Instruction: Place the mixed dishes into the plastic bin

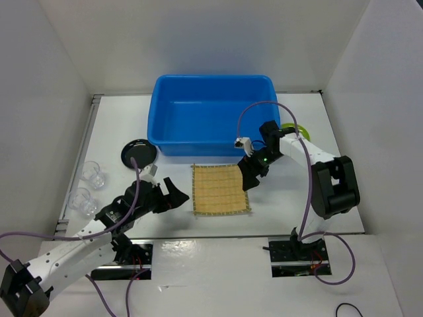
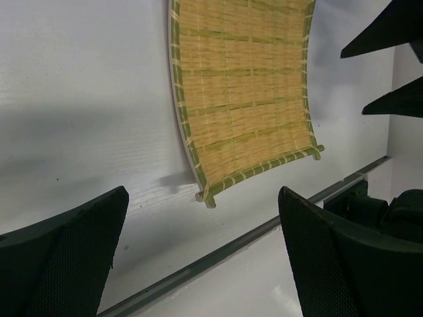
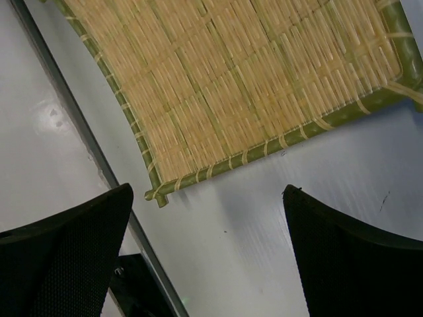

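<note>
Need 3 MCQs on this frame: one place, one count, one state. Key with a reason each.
1. Where is the black plate?
A. on the table, left of the blue bin
B. inside it
C. under the right arm

2. How many clear cups stand near the left wall?
A. one
B. two
C. four

3. The bamboo mat is:
A. lifted off the table
B. in the bin
C. lying flat, ungripped

Key:
1 A, the plate sits by the bin's left corner.
2 B, two cups show there.
3 C, the left gripper and right gripper are open beside it.
</note>
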Controlling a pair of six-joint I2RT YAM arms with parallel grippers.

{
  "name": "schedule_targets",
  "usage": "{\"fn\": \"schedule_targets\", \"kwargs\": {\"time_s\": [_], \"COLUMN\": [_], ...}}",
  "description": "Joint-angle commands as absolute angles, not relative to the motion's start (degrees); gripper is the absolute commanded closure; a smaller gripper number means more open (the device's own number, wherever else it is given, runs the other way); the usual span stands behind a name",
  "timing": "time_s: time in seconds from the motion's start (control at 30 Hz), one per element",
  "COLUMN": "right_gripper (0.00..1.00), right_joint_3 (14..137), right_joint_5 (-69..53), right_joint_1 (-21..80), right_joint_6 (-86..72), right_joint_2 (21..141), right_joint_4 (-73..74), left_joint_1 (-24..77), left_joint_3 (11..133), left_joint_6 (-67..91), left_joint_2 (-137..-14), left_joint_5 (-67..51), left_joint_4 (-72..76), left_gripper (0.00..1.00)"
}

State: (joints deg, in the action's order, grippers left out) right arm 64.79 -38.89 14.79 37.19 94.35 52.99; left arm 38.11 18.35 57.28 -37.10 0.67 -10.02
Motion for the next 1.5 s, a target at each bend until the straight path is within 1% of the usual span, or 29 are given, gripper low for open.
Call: {"fn": "schedule_targets", "kwargs": {"time_s": [0.0, 0.17, 0.3, 0.33, 0.37, 0.43, 0.47, 0.53, 0.57, 0.63, 0.67, 0.7, 0.8, 0.93, 1.07, 1.17, 1.3, 1.47], "right_gripper": [0.01, 0.01, 0.01, 0.01, 0.06, 0.21, 0.36, 0.5, 0.64, 0.78, 0.94, 1.0, 1.0, 1.0, 1.0, 1.0, 1.0, 1.0], "right_joint_3": [66.4, 65.8, 65.3, 65.3, 65.8, 65.8, 65.8, 65.8, 65.8, 64.5, 63.9, 63.9, 63.9, 61.7, 59.9, 58.8, 58.8, 58.8], "right_joint_5": [-41.1, -40.5, -41.0, -41.0, -41.0, -41.0, -41.0, -41.0, -39.1, -34.7, -29.4, -27.1, -20.5, -13.6, -8.3, -6.2, -5.6, -6.2], "right_joint_1": [15.7, 15.7, 16.3, 17.8, 18.5, 19.1, 19.1, 19.7, 22.0, 25.9, 27.8, 31.0, 34.8, 35.9, 35.9, 35.9, 35.9, 35.9], "right_joint_6": [39.6, 38.0, 39.0, 39.0, 39.0, 40.2, 40.3, 40.3, 39.2, 36.3, 34.9, 34.2, 31.7, 28.2, 25.9, 25.3, 24.8, 24.8], "right_joint_2": [93.4, 91.8, 91.1, 91.8, 91.8, 92.6, 92.6, 91.2, 91.1, 91.3, 92.2, 93.3, 96.6, 100.5, 99.0, 98.4, 101.2, 103.4], "right_joint_4": [52.4, 51.3, 51.9, 51.9, 51.9, 52.7, 52.7, 52.7, 52.2, 49.9, 48.7, 48.7, 45.4, 41.1, 37.7, 36.3, 36.3, 36.3], "left_joint_1": [38.3, 38.3, 38.3, 38.3, 38.3, 38.3, 38.3, 38.8, 38.8, 38.8, 38.8, 38.8, 38.8, 38.8, 38.8, 38.8, 38.8, 40.0], "left_joint_3": [18.0, 17.4, 18.0, 18.0, 18.0, 18.0, 17.1, 15.4, 15.4, 14.7, 14.7, 14.7, 16.3, 18.3, 19.1, 19.1, 18.0, 17.3], "left_joint_6": [59.6, 59.1, 58.5, 58.5, 58.5, 59.1, 59.2, 59.8, 60.4, 60.4, 60.4, 60.4, 59.2, 59.2, 59.9, 61.4, 62.9, 64.2], "left_joint_2": [-36.1, -38.0, -43.6, -44.6, -46.6, -48.0, -49.0, -49.6, -49.6, -51.1, -51.6, -52.3, -56.6, -65.1, -72.6, -77.9, -85.0, -91.8], "left_joint_5": [2.3, 2.8, 2.3, 2.3, 1.6, 0.7, 0.1, 0.1, 0.1, 0.1, 0.1, 0.1, 0.6, 0.6, 0.1, -1.2, -2.5, -7.0], "left_joint_4": [-6.1, -3.6, -1.7, -1.1, -1.1, 1.0, 2.0, 4.3, 5.4, 6.8, 7.5, 8.9, 10.7, 15.3, 22.0, 28.9, 37.2, 51.7], "left_gripper": [0.0, 0.0, 0.0, 0.0, 0.0, 0.0, 0.0, 0.0, 0.0, 0.0, 0.0, 0.0, 0.0, 0.0, 0.0, 0.0, 0.0, 0.0]}}
